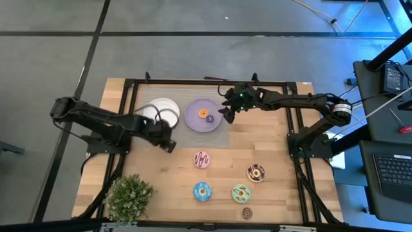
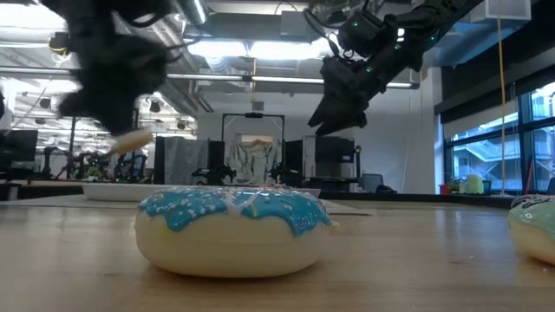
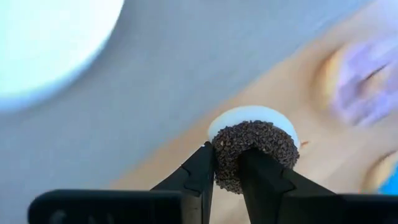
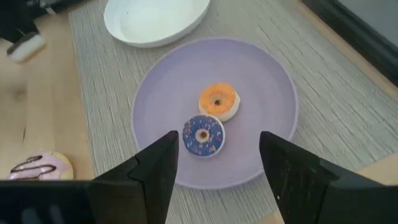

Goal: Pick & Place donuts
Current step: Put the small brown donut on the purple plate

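Left gripper [image 3: 227,171] pinching a dark-brown mini donut [image 3: 254,149] above the table near the white plate [image 1: 161,109]; right gripper [image 4: 217,165] spread wide over the lilac plate [image 4: 261,81].

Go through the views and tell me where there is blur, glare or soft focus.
Left wrist view: the dark-brown mini donut in the left pincer is sharp, the table behind is smeared. Low view: the left arm is soft, the ceiling lights glare. Right wrist view: the lilac plate is crisp.
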